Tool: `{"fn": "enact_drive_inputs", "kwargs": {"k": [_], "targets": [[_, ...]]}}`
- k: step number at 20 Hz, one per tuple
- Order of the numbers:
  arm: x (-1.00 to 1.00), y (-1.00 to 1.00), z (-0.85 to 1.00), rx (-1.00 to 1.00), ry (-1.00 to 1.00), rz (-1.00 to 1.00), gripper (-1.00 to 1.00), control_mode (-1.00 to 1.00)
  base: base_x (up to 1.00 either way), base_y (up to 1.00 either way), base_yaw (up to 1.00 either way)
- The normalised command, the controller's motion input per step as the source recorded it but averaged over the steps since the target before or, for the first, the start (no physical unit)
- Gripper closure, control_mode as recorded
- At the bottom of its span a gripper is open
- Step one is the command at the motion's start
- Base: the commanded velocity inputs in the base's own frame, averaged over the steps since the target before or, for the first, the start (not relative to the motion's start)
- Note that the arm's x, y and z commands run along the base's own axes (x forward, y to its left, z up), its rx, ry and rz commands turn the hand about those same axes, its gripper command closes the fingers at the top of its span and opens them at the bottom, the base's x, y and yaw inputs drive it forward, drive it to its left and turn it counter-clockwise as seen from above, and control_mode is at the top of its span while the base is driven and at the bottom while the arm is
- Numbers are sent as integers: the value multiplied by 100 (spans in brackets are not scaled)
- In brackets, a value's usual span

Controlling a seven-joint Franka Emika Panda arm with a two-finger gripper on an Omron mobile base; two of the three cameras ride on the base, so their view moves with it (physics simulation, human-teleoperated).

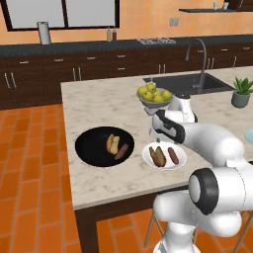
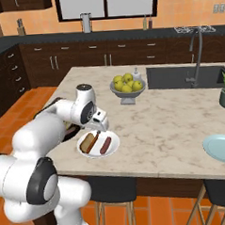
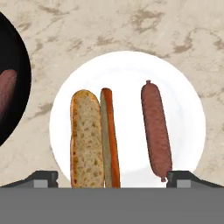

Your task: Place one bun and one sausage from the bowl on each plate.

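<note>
A white plate [image 3: 127,74] carries an orange-brown bun [image 3: 89,138] and a reddish-brown sausage [image 3: 156,129] lying side by side. My gripper [image 3: 113,179] hangs open just above them, its tips wide apart and holding nothing. In the left base view the gripper [image 1: 155,131] hovers over the same plate [image 1: 164,166]. To its left, the black bowl [image 1: 91,148] holds a yellowish bun [image 1: 112,143] and a second sausage [image 1: 121,151]. The pale blue plate [image 2: 222,147] lies bare at the counter's right end. In the right base view the arm hides most of the bowl.
A grey footed bowl of yellow-green fruit [image 1: 154,96] stands behind the white plate. The sink [image 1: 190,83] with its tall tap and a potted plant [image 1: 241,92] lie further right. The counter's front edge runs just below the plates.
</note>
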Motion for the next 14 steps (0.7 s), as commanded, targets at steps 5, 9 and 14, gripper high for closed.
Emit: {"fn": "enact_drive_inputs", "kwargs": {"k": [5,9,14], "targets": [[23,70,37,3,0,0,-100,-100,0,0,0],[21,72,10,0,0,0,-100,-100,0,0,0],[31,70,8,0,0,0,-100,-100,0,0,0]]}}
